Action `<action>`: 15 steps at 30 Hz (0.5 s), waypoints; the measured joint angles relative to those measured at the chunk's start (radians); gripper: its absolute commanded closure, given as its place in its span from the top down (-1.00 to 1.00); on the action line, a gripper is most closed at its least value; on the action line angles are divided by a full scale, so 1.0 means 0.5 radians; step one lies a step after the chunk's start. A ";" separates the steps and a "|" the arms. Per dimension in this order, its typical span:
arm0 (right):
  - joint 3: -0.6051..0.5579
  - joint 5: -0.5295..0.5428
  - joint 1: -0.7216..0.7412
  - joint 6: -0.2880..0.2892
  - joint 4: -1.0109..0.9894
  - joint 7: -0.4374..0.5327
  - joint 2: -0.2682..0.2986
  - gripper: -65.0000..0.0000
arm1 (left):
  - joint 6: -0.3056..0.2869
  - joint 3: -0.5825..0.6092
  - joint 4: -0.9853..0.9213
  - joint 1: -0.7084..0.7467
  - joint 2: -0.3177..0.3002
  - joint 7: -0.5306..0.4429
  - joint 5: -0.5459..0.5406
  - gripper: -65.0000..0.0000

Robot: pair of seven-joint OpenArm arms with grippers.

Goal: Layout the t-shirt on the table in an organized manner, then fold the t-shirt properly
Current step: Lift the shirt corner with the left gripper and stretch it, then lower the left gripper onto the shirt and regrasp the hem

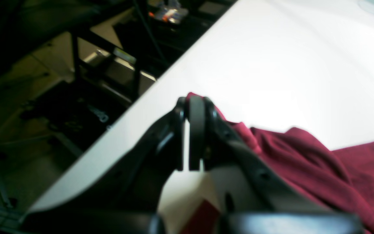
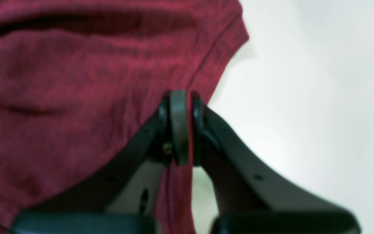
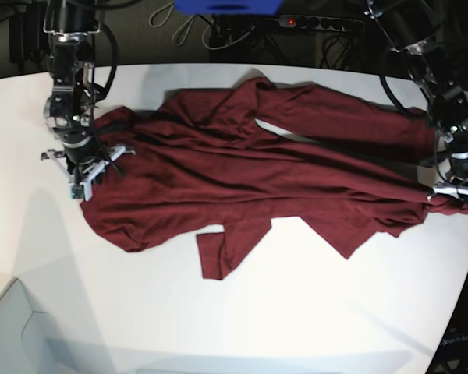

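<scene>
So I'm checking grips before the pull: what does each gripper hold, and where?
Both pinch the t-shirt: right gripper on a hemmed edge, left gripper on the bunched end near the table edge.

Both arms reach down from the far side, wide apart. The left gripper [image 1: 196, 102] is raised near the edge, its jaws pressed together with red cloth pinched at the tips. The right gripper [image 2: 183, 97] points downward too, its jaws closed tightly on a fold of the same cloth.
</scene>
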 measured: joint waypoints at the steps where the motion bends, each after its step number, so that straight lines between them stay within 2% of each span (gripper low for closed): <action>1: 0.000 0.000 0.001 0.000 -0.001 -0.003 0.000 -0.98 | 0.001 -0.028 -0.001 0.008 -0.024 -0.002 0.000 -0.99; 4: 0.000 -0.001 0.002 -0.001 -0.001 -0.002 0.002 -0.98 | 0.011 -0.111 -0.028 0.014 -0.087 0.028 0.005 -0.99; 10: 0.000 0.000 0.002 0.000 -0.001 -0.002 -0.002 -0.98 | 0.002 -0.345 -0.060 0.087 -0.118 0.327 -0.007 -0.99; 15: 0.003 0.000 0.002 -0.001 -0.001 0.007 -0.033 -0.98 | 0.012 -0.372 -0.083 0.101 -0.124 0.325 -0.008 -0.97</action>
